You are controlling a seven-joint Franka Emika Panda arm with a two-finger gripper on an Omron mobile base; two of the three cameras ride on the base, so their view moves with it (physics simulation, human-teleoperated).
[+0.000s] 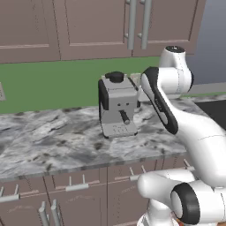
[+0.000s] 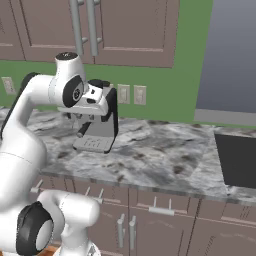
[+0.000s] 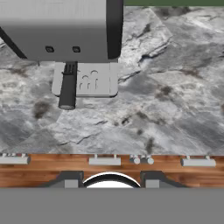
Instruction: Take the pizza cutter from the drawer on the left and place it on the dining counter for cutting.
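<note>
The pizza cutter is out of view, and so is the dining counter. A row of shut mauve-brown drawer fronts (image 1: 75, 182) with horizontal silver bar handles (image 3: 104, 161) runs under the marbled counter; I cannot tell which one is the drawer on the left. My gripper (image 3: 111, 180) hangs high above the counter's front edge and looks down, its two dark fingertips (image 3: 71, 179) standing apart with nothing between them. The hand (image 2: 93, 96) sits just in front of the coffee machine, with the arm folded up close to the base.
A grey coffee machine (image 1: 117, 106) stands on the marbled counter (image 1: 48, 137) against the green wall. A black cooktop (image 2: 237, 160) lies at the right. Upper cabinets with vertical handles (image 1: 137, 24) hang overhead. Tall lower doors (image 2: 125, 230) sit below the drawers.
</note>
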